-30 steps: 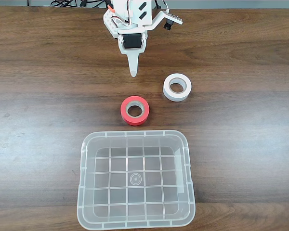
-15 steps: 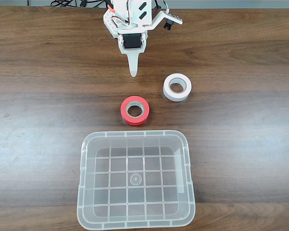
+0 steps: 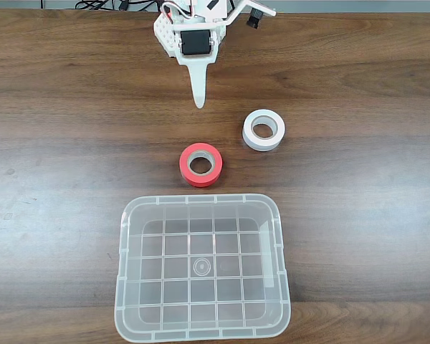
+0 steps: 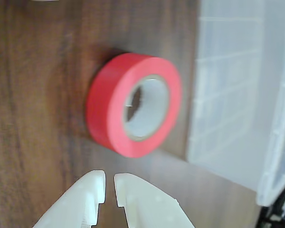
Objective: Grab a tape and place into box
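Tape (image 4: 133, 105), a light, stiff red-orange roll lying flat near the clear plastic box (image 3: 122, 287), is best pinched across its wall; the white gripper (image 4: 109, 184) is nearly closed, empty.

The fixed view is evenly and brightly lit from above, sharp throughout, with a soft sheen across the wooden table (image 3: 358, 179) and only faint shadows around the tape (image 3: 201, 164) and the box (image 3: 202, 266). The wrist view is dimmer and soft: the tape (image 4: 133, 104) looks slightly blurred, casting a dark shadow on its left, and the box (image 4: 237, 95) at the right is washed out and hazy.
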Action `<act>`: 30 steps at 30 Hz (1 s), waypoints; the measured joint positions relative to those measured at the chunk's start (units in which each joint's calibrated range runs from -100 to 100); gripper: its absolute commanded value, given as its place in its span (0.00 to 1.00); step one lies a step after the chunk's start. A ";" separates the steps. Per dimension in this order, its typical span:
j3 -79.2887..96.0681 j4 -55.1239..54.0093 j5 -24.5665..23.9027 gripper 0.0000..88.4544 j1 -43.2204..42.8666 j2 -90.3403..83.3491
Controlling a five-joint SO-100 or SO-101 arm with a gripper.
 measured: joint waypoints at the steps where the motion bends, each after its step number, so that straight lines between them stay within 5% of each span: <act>1: -0.90 0.00 -0.10 0.02 0.00 0.00; 8: -8.75 0.08 -0.16 0.02 0.00 6.61; 22: -48.83 11.02 -0.16 0.02 -0.08 55.42; 30: -57.49 12.63 3.08 0.02 -0.23 71.41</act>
